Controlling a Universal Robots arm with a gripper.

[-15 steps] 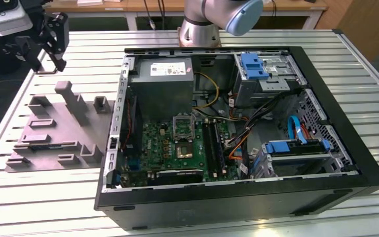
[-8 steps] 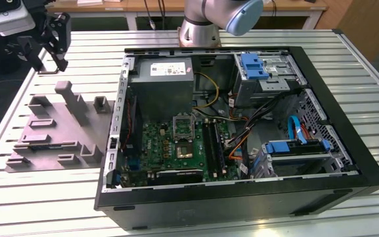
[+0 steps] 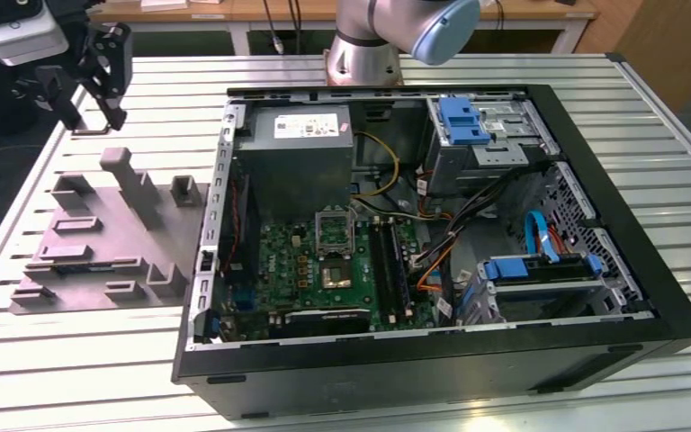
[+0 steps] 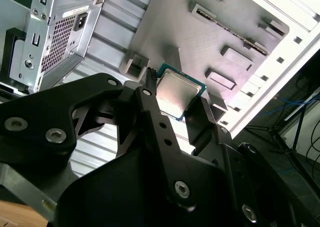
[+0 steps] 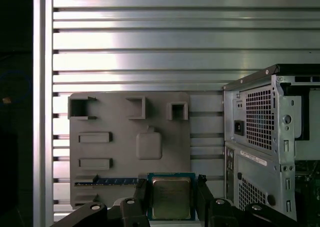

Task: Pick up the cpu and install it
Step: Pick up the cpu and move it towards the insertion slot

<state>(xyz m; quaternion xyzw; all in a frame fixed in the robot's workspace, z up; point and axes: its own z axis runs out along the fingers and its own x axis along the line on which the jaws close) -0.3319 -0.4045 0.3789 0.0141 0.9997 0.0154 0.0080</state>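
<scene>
The cpu (image 5: 171,197) is a small square chip with a pale metal top and a green rim, also seen as the cpu (image 4: 177,94). My gripper (image 5: 171,187) is shut on it, one black finger on each opposite edge, as the gripper (image 4: 175,96) in both wrist views. In the exterior view the gripper (image 3: 96,121) hangs high above the table's far left corner, beyond the grey tray (image 3: 94,243) and left of the open computer case (image 3: 633,270). The dark metal-framed socket (image 3: 334,223) sits on the green motherboard inside the case.
The grey tray (image 5: 120,157) with upright blocks lies on the slatted metal table (image 5: 150,37) beside the case's rear panel (image 5: 260,137). Inside the case are a grey power supply (image 3: 303,153), drive cages with blue clips (image 3: 463,121) and loose cables (image 3: 489,198).
</scene>
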